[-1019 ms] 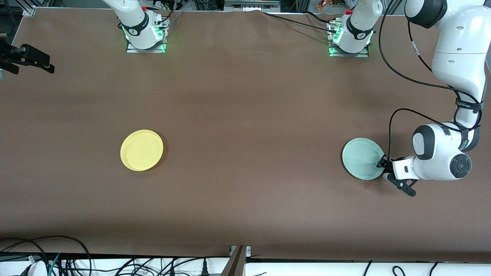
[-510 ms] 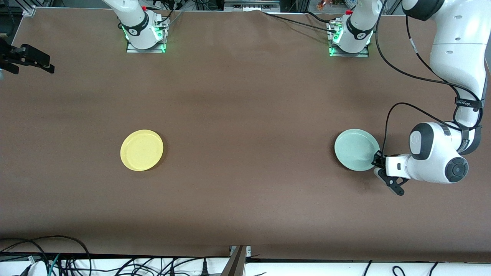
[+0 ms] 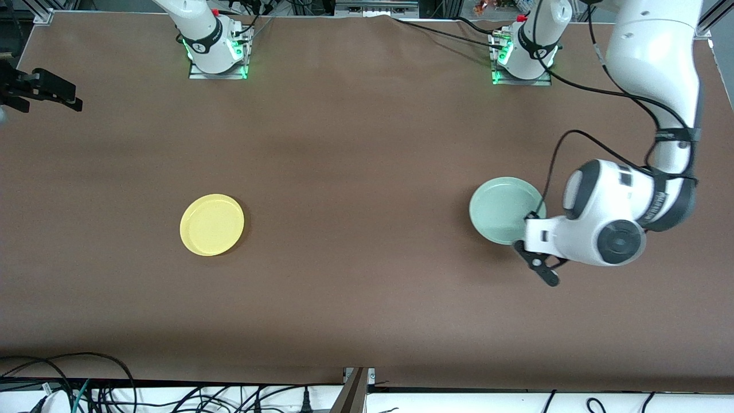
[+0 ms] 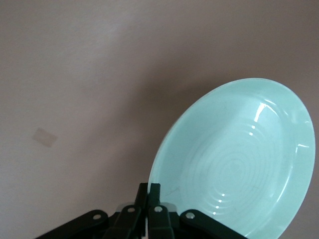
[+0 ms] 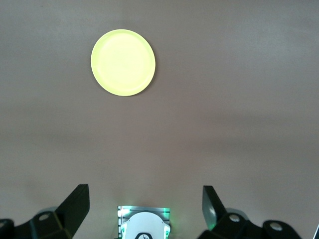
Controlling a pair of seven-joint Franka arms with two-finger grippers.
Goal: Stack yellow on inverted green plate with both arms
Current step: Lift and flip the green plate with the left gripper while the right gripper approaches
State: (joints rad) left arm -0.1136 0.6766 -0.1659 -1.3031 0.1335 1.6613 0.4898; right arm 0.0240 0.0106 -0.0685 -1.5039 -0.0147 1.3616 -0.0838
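Note:
The yellow plate (image 3: 211,224) lies right way up on the brown table, toward the right arm's end; it also shows in the right wrist view (image 5: 123,62). My left gripper (image 3: 528,230) is shut on the rim of the pale green plate (image 3: 500,209) and holds it above the table near the left arm's end, hollow side up. In the left wrist view the fingers (image 4: 155,191) pinch the green plate's (image 4: 239,159) edge. My right gripper (image 3: 57,94) waits open and empty over the table's edge at the right arm's end; its gap (image 5: 144,188) shows nothing inside.
The two arm bases (image 3: 217,49) (image 3: 524,57) stand along the table's edge farthest from the front camera, and the right arm's base also shows in the right wrist view (image 5: 144,224). Cables (image 3: 86,384) hang below the table's nearest edge. A pale patch (image 4: 45,137) marks the tabletop.
My left gripper has lifted the green plate and carried it toward the table's middle. The yellow plate and the right gripper have not moved.

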